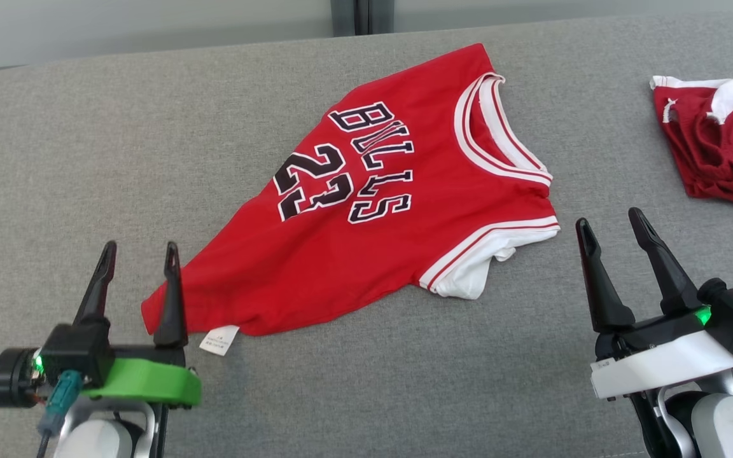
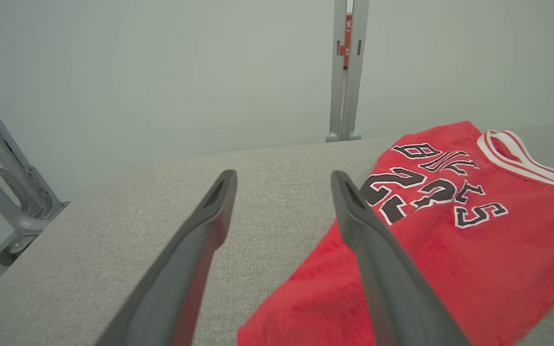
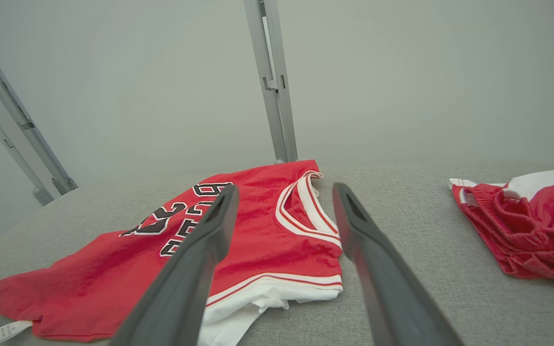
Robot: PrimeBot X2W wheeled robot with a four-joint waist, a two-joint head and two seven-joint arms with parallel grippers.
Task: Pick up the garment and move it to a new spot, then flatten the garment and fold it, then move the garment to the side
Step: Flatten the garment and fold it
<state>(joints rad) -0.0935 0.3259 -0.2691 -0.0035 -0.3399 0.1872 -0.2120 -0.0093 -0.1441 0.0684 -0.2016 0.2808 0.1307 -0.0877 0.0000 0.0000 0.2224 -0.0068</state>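
The garment (image 1: 379,210) is a red jersey with white trim and black "BULLS 23" lettering, lying partly folded and skewed on the grey padded surface (image 1: 118,140). Its hem corner and white tag point toward my left gripper (image 1: 139,251), which stands open just left of that corner with nothing between its fingers. My right gripper (image 1: 609,219) is open to the right of the white-trimmed armhole, apart from the cloth. The jersey (image 2: 450,230) lies right of the left fingers (image 2: 373,240), and the jersey (image 3: 267,235) lies beyond the right fingers (image 3: 200,259).
A second red piece of clothing with white trim (image 1: 719,137) lies crumpled at the far right, also seen as red clothing (image 3: 522,226). Grey metal posts (image 3: 272,81) and a pale wall stand behind the surface's far edge.
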